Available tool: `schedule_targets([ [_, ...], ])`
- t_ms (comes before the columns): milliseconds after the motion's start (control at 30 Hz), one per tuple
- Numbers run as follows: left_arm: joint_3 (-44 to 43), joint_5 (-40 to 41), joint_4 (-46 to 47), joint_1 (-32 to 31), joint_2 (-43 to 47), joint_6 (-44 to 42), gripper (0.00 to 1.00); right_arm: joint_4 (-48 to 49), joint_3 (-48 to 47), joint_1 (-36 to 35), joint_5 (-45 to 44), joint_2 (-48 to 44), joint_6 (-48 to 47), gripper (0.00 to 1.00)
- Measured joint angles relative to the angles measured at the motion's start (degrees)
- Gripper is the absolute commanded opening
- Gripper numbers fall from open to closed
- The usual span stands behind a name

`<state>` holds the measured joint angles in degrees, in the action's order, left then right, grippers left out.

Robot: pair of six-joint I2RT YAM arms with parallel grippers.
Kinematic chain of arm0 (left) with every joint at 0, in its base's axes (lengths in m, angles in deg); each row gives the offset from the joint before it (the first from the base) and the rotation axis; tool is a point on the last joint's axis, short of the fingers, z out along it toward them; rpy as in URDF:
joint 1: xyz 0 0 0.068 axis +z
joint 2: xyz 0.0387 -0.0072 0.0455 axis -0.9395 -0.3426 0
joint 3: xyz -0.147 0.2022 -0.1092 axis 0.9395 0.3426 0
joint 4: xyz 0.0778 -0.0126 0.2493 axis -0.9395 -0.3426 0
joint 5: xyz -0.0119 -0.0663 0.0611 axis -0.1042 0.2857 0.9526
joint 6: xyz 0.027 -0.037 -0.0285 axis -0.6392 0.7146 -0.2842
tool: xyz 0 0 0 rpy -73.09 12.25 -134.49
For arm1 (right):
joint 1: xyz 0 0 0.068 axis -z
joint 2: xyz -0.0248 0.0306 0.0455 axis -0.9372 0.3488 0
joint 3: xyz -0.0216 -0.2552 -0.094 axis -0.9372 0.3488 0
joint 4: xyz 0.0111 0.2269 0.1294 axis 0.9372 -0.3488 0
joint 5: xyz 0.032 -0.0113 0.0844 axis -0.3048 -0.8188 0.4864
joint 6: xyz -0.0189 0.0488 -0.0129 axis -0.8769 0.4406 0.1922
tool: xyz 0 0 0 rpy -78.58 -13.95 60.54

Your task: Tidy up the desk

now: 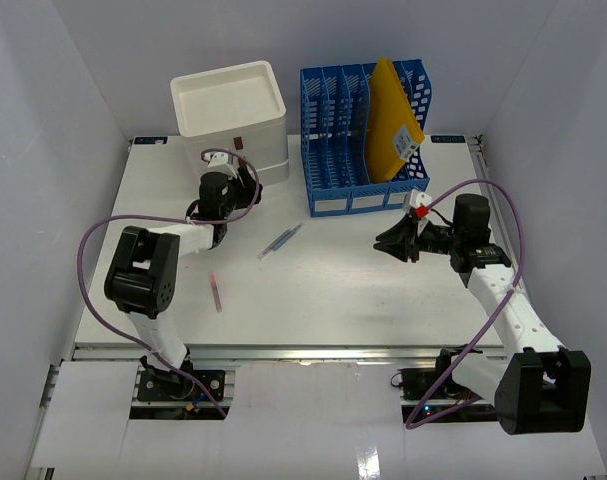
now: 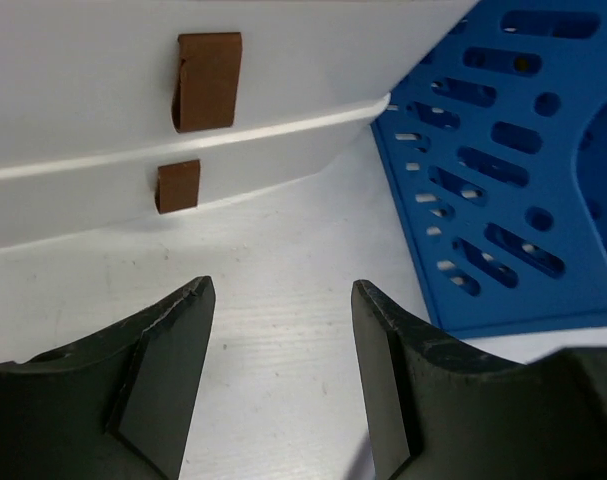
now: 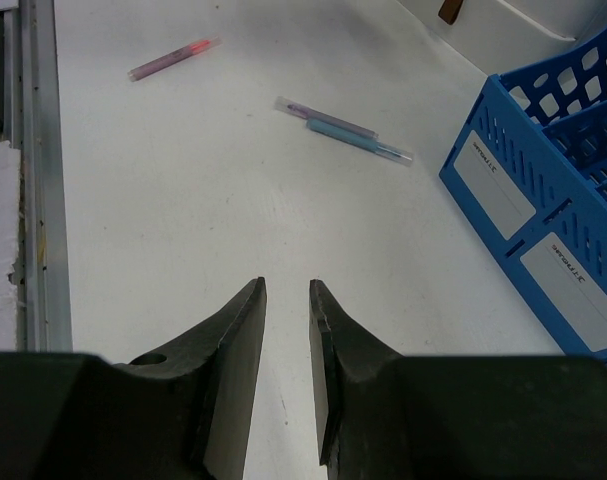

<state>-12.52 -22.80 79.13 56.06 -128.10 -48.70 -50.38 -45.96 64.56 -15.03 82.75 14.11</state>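
Note:
The white desk [image 1: 333, 290] carries loose pens. A pink pen [image 1: 215, 292] [image 3: 171, 58] lies near the front left. A teal pen [image 1: 280, 241] [image 3: 358, 140] and a thin purple pen [image 3: 323, 117] lie side by side mid-desk. My left gripper [image 1: 250, 182] [image 2: 283, 290] is open and empty, low over the desk, facing the white drawer box [image 1: 228, 110] [image 2: 83, 90] and its brown pull tabs [image 2: 209, 80]. My right gripper [image 1: 388, 243] [image 3: 288, 285] hovers in front of the blue file rack [image 1: 328, 205], its jaws a narrow gap apart with nothing between them.
The blue file rack [image 2: 503, 180] [image 3: 543, 190] stands at the back centre-right, with a yellow envelope [image 1: 393, 120] upright in one slot. The drawer box sits just left of it. A silver rail [image 1: 283, 350] [image 3: 33, 180] runs along the desk's front edge. White walls enclose the sides.

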Motion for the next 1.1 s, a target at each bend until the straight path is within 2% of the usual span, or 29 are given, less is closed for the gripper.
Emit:
schedule_targets([
  [367, -7.7, 11.26, 0.03, -1.21, -10.4, -3.79, 0.67, -0.12, 0.0, 0.2, 0.0, 0.96, -0.35, 0.31],
  [567, -10.98, 14.46, 0.19, -1.9, -13.82, -3.87, 0.6, -0.29, 0.0, 0.18, 0.0, 1.36, -0.47, 0.31],
  [833, -14.64, 18.42, -0.7, -2.08, -17.33, -3.13, 0.4, -0.51, 0.0, 0.19, 0.04, 1.57, -0.57, 0.31],
  [1100, -16.4, 19.65, -2.94, -2.3, -18.0, -2.2, 0.05, -0.53, 0.0, 0.19, 0.04, 1.62, -0.57, 0.31],
])
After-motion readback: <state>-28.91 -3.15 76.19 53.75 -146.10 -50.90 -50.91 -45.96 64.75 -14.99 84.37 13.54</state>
